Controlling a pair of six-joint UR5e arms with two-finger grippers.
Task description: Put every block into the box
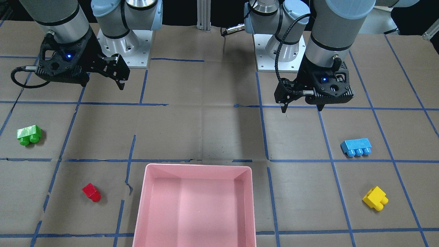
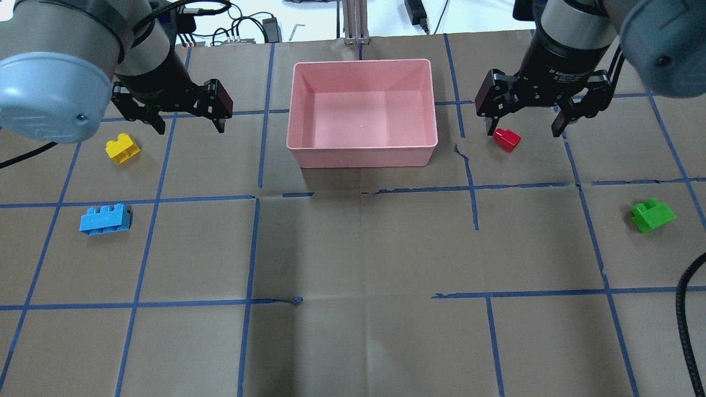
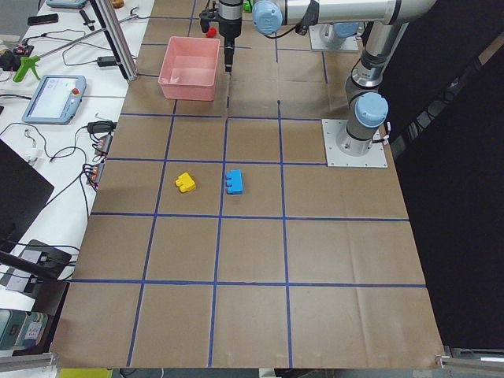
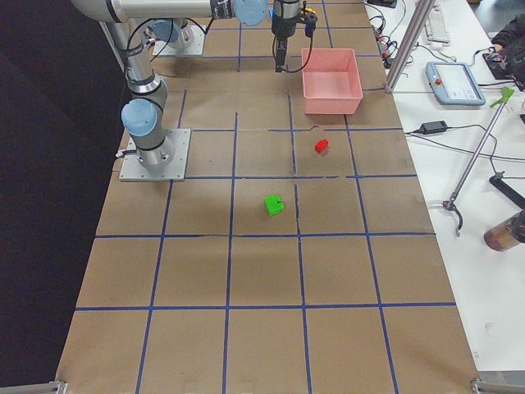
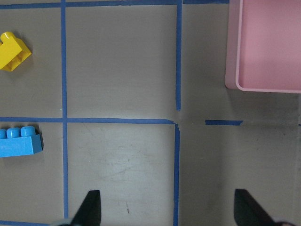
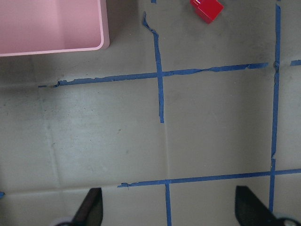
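1. The large shallow pink plastic box sits on the far side of the brown paper-covered bench from the robot. It holds nothing, so the step in hand looks like the first pick.
2. The left claw hangs above the bench beside the box with its fingers apart, holding nothing. The right claw hangs on the box's other side, likewise spread and empty.
3. On the left arm's side lie the small yellow two-stud plastic block and, nearer the robot, the longer blue three-stud plastic block. Both are well apart from the box.
4. On the right arm's side lie the small red one-stud plastic block, near the box, and the green two-stud plastic block, farther out.
5. From overhead the red block seems to sit between the right claw's fingers. The front and right wrist views show the claw raised and short of it, so the claw probably needs to travel forward before it descends.
6. The blocks appear to lie with their studs pointing sideways. A sound grip would close on two flat faces rather than on the studs.
7. The red and yellow blocks sit skewed to the tape grid, so the wrist should turn to square up first.
8. Each block is best carried above the rim and released over the middle of the box's floor.
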